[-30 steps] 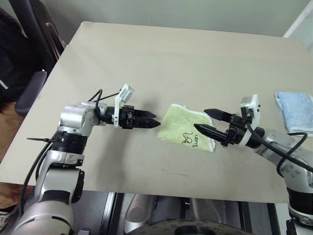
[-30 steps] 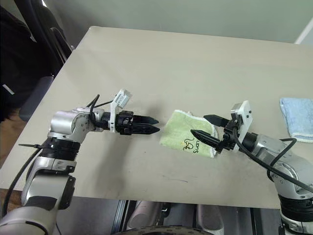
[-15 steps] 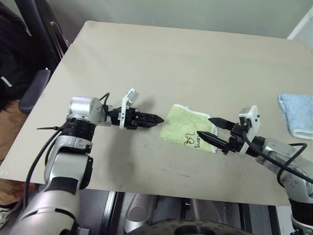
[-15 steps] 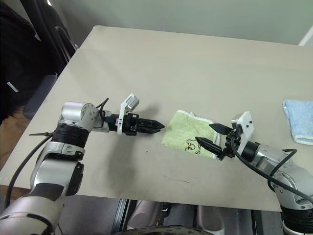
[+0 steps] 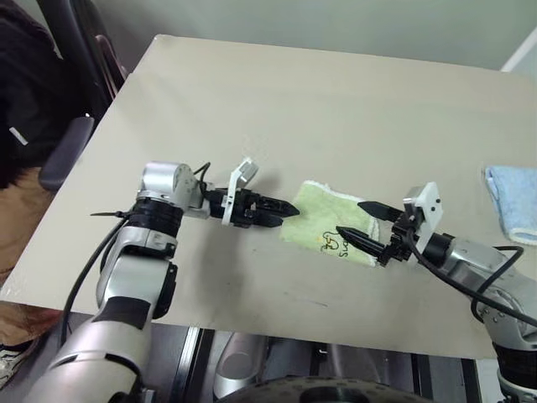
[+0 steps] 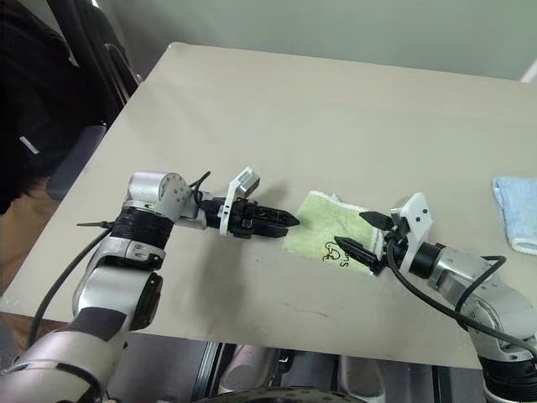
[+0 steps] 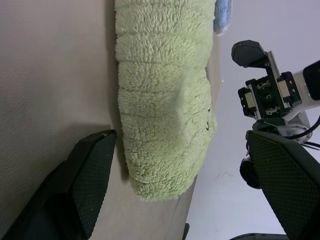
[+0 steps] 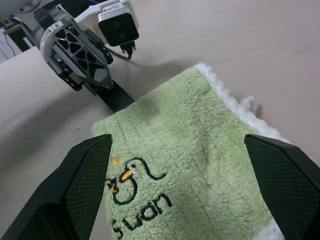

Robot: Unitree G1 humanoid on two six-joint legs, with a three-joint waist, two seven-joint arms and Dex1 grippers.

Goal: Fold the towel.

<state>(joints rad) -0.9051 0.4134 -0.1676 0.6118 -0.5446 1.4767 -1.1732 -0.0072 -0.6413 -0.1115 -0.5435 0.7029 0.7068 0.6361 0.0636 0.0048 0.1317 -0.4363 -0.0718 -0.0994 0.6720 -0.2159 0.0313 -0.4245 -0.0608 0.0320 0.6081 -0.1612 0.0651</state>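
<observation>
The left gripper [image 5: 289, 210] has closed in on the towel [image 5: 329, 228], now at its left edge; the right gripper [image 5: 362, 222] hovers over its right edge. Both gape wide, empty.

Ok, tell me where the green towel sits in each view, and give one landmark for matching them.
Left eye view: green towel on the table, between both hands, right of centre.
Right eye view: same spot, right of centre.
Left wrist view: fills the upper middle.
Right wrist view: fills the lower middle.
Shared landmark: the embroidered swan logo, near the right hand.
</observation>
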